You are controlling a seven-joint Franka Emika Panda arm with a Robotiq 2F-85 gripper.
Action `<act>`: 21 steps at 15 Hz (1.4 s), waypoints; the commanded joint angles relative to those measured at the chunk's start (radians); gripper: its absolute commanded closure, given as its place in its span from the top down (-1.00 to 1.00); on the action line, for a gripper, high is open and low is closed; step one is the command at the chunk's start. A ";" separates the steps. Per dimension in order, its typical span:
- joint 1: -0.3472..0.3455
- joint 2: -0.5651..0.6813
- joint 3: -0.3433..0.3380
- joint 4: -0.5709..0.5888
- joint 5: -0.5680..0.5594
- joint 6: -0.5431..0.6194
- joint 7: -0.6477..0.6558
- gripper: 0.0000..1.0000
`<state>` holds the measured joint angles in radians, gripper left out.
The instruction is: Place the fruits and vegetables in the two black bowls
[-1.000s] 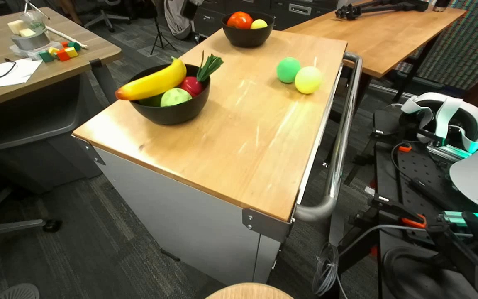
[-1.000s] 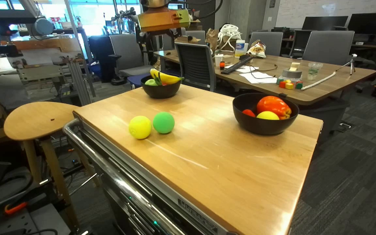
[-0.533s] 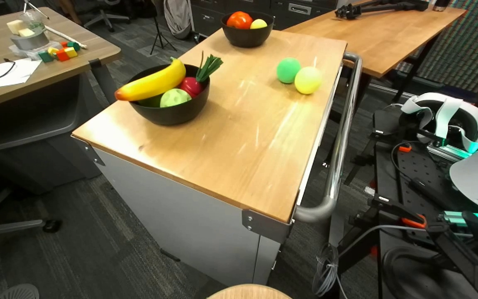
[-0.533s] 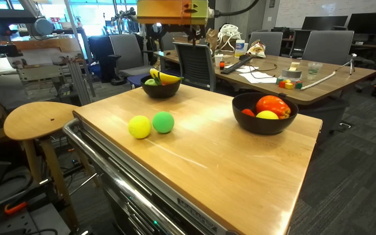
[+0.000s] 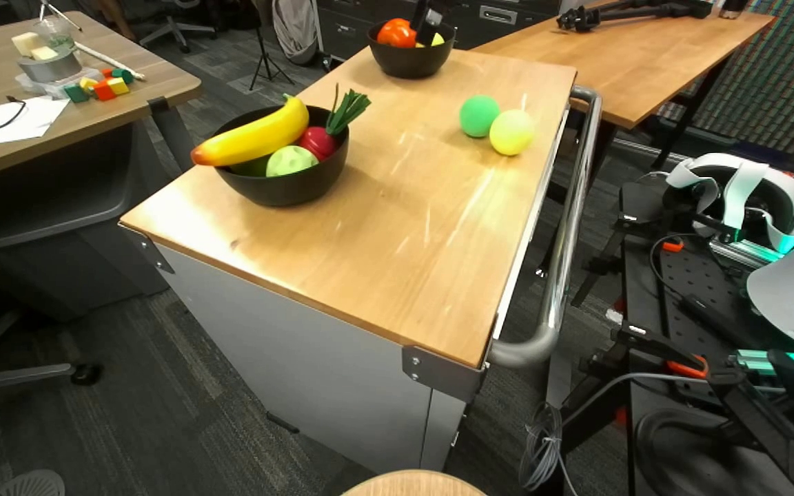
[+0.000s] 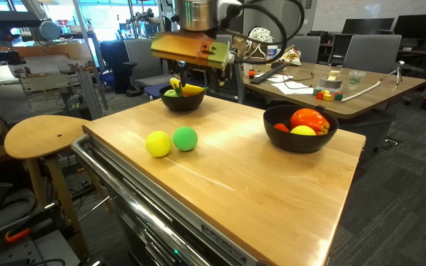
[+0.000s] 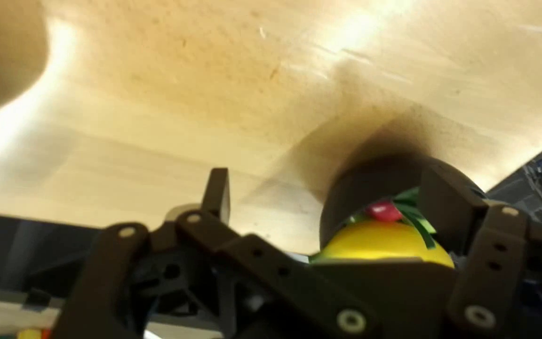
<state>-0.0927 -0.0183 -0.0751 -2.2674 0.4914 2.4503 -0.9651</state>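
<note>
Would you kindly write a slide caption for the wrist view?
Open gripper above the table; banana and radish lie in a bowl beyond.

in an exterior view, the jaws cover part of the yellow fruit [image 5: 438, 40] in the pepper bowl [image 5: 407, 65]. in the wrist view, the left edge crops that bowl, its contents out of sight; the jaws hide some of the banana bowl [image 7: 374, 176], and blurred blocks [image 7: 30, 334] are cut by the bottom edge.

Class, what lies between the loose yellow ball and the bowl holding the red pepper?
A green ball, then wooden tabletop, as both exterior views show.
</note>
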 commanded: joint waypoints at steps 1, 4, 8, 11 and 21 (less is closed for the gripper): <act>-0.001 0.039 -0.009 -0.030 -0.103 0.026 0.190 1.00; -0.002 0.052 -0.005 -0.035 -0.147 -0.003 0.284 1.00; -0.005 0.065 -0.006 -0.025 -0.196 -0.072 0.402 1.00; -0.008 0.068 -0.010 -0.021 -0.253 -0.121 0.485 1.00; -0.010 0.080 -0.009 -0.002 -0.315 -0.237 0.592 0.45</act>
<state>-0.1009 0.0553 -0.0847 -2.2972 0.2006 2.2518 -0.4059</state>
